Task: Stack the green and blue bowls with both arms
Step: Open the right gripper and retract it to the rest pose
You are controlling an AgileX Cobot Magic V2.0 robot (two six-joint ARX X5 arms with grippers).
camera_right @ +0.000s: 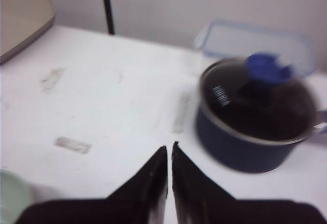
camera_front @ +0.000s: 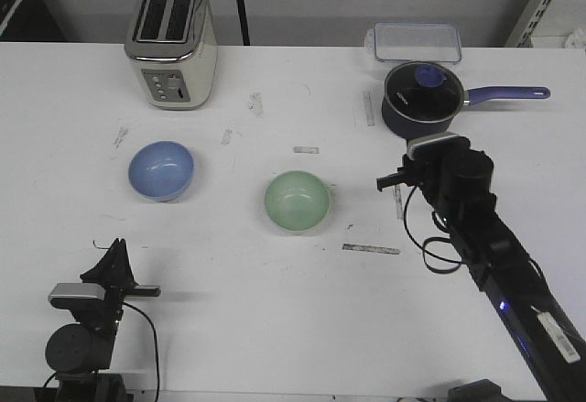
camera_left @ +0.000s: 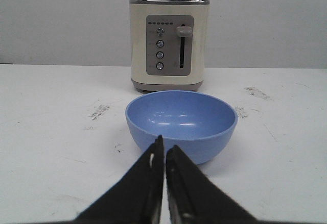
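Observation:
The blue bowl sits upright on the white table at the left. The green bowl sits upright near the middle, apart from it. My left gripper is low at the front left, shut and empty, short of the blue bowl. In the left wrist view its tips point at the blue bowl just ahead. My right gripper is right of the green bowl, shut and empty. In the right wrist view only the green bowl's edge shows.
A cream toaster stands at the back left, behind the blue bowl. A dark navy saucepan with a glass lid and purple handle sits close behind my right gripper. A clear lidded container lies behind it.

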